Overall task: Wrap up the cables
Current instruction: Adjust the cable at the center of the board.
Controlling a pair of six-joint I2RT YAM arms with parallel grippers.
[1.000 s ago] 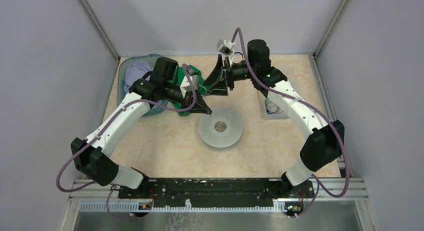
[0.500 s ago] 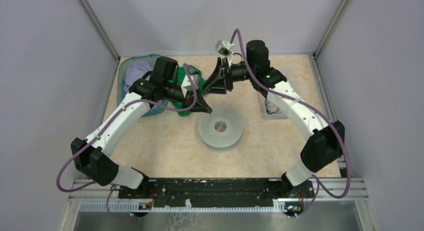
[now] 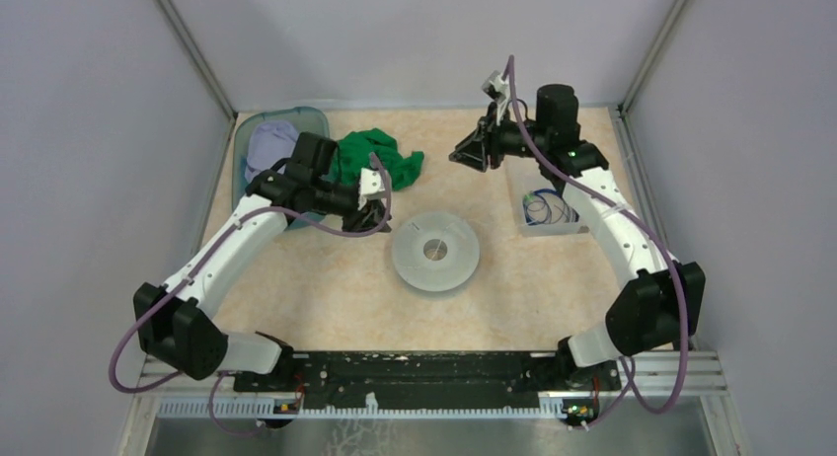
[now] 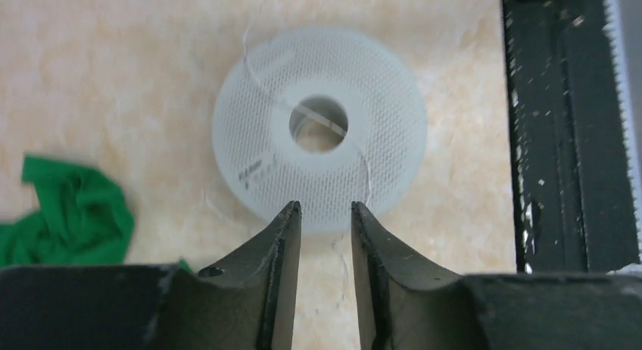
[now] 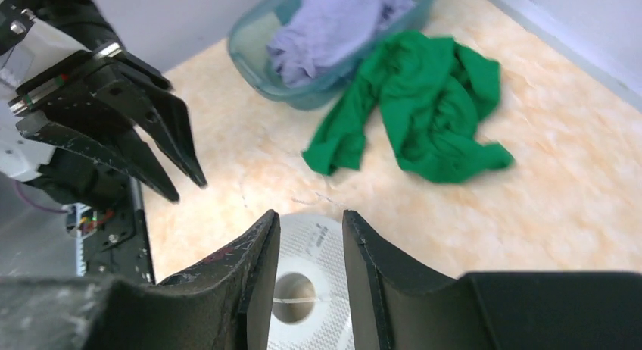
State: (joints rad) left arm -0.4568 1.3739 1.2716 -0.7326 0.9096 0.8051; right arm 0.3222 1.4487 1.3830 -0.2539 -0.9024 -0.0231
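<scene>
A hair-thin whitish cable (image 4: 322, 121) lies loosely across a round pale-grey spool (image 3: 435, 251) at mid-table, crosses its hub hole and trails onto the table. It also shows in the right wrist view (image 5: 299, 298). A dark blue cable (image 3: 540, 212) with a green bit sits coiled in a small clear tray (image 3: 521, 226) at the right. My left gripper (image 3: 378, 222) is open and empty, just left of the spool (image 4: 319, 130). My right gripper (image 3: 458, 157) is open and empty, raised behind the spool (image 5: 322, 251) and left of the tray.
A green cloth (image 3: 373, 158) lies crumpled at the back, between both grippers. A teal basket (image 3: 240, 140) holding a lavender cloth (image 3: 268, 140) stands at the back left. A black rail (image 3: 424, 372) runs along the near edge. Grey walls enclose the table.
My right gripper has swung right, away from the green cloth. My left gripper has drawn back left from the spool's rim. The spool has not moved.
</scene>
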